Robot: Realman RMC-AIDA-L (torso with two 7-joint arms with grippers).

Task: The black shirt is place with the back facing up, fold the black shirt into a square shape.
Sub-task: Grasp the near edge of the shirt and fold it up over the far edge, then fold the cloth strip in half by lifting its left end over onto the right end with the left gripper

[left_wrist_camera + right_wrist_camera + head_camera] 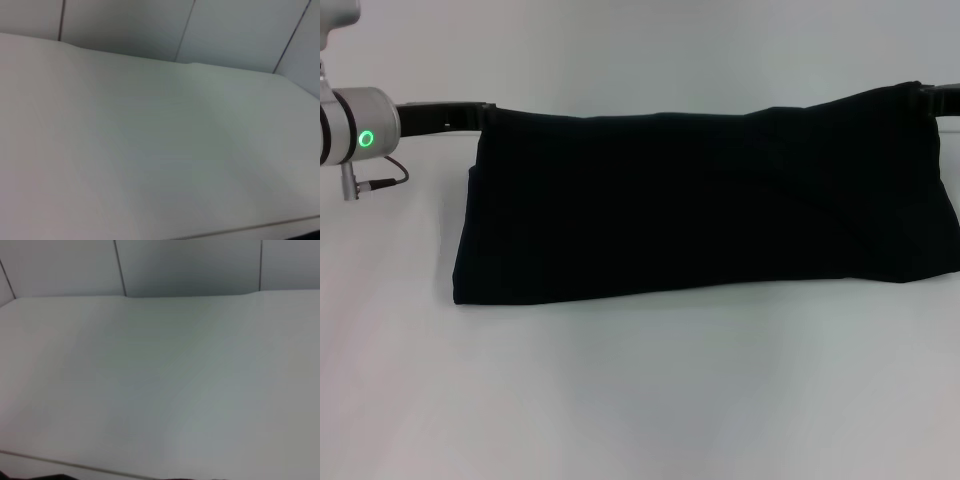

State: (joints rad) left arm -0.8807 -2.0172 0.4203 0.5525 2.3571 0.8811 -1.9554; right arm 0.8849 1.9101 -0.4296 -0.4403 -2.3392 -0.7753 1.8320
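The black shirt (700, 200) hangs as a wide, folded band, stretched between my two grippers in the head view. Its lower edge sags toward the white table (640, 400). No lettering shows. My left gripper (485, 108) holds the shirt's upper left corner, with the arm reaching in from the left. My right gripper (925, 95) holds the upper right corner at the picture's right edge, slightly higher. Both wrist views show mostly the table, not the fingers or the held corners.
The white table surface (160, 150) runs back to a grey panelled wall (125, 25), which also shows in the right wrist view (190, 265). The left arm's silver wrist with a green light (365, 138) is at the far left.
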